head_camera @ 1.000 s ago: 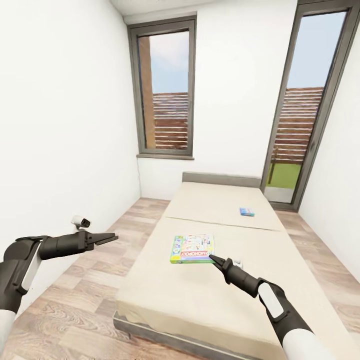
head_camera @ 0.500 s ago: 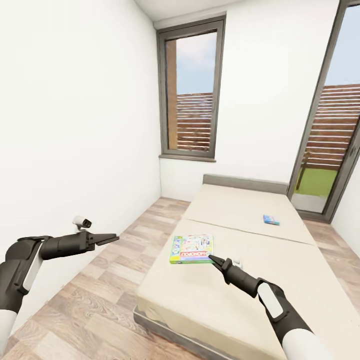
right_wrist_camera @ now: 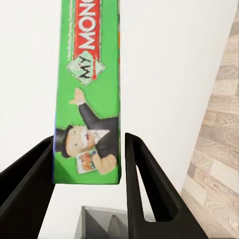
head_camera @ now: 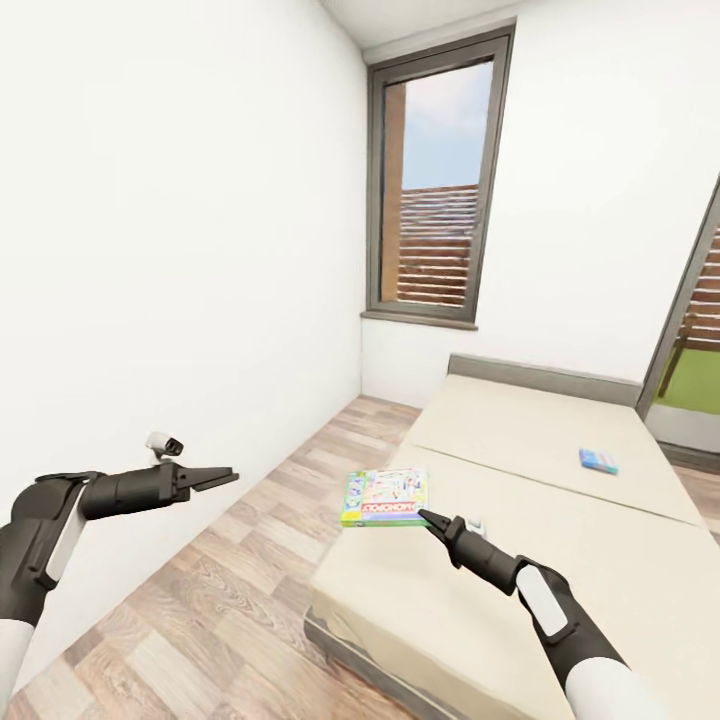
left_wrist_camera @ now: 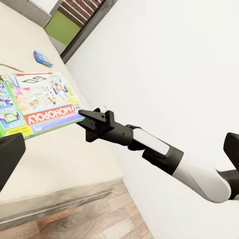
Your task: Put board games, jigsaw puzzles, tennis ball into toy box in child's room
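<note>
Right gripper, at the end of the black-and-white right arm, grasps the larger board game by one corner edge; the right wrist view shows the green side of the box, printed with a top-hatted cartoon figure, seated between the two black fingers. In the head view the box is held roughly flat, lifted clear of the mattress and projecting past the near corner of the bed over the wood-plank floor. The left wrist view shows the same box face up, red title strip along its near edge, with the right gripper clamped at its corner.

Left gripper is extended forward beside the white wall, well apart from the bed and carrying nothing; its fingers are spread wide open. A small white camera unit sits on that arm just behind the gripper.

The smaller blue board game lies flat on the far section of the cream mattress, near the low grey headboard, well apart from both grippers. A tall grey-framed window stands above the head of the bed; the edge of a second glazed opening lies at the right border. No object stands between the arms and the blue box.
</note>
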Tool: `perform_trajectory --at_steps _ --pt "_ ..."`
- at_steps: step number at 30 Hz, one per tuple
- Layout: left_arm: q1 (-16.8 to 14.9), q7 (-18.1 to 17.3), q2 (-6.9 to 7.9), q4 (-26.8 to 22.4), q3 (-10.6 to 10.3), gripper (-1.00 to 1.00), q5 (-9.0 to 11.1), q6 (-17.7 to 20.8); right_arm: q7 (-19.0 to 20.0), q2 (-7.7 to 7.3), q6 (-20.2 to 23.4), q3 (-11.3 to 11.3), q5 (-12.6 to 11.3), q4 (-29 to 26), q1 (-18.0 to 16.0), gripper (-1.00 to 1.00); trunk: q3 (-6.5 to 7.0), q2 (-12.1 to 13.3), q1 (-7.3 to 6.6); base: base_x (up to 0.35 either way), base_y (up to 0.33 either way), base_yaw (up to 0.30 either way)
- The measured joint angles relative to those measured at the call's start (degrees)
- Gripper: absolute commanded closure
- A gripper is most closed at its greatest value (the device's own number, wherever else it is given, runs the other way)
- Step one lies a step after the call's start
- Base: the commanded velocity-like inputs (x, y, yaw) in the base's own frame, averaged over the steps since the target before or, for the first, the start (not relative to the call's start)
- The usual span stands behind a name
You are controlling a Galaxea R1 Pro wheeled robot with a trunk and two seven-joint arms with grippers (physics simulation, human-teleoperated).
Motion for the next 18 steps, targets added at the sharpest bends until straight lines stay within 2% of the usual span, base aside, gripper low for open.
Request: perform_trajectory --at_steps 7,12,18 --pt "0.0 -0.1 0.09 -0.1 0.1 -1.0 0.1 0.1 -0.1 -0.03 0.0 -0.2 0.0 0.0 0.0 1.0 1.26 2.8 -1.54 0.0 0.0 0.288" --pt "0.0 -0.1 -0.02 -0.2 0.1 -1.0 0.0 0.1 0.0 -0.21 -1.8 -0.3 0.0 0.0 -0.1 1.0 2.16 4.8 -2.64 0.0 0.0 0.289" --pt "0.0 -0.3 0.09 -0.2 0.2 -1.0 0.3 0.1 0.5 -1.13 -2.2 -0.3 -0.1 0.0 -0.2 1.0 3.24 7.2 -3.96 0.0 0.0 0.288"
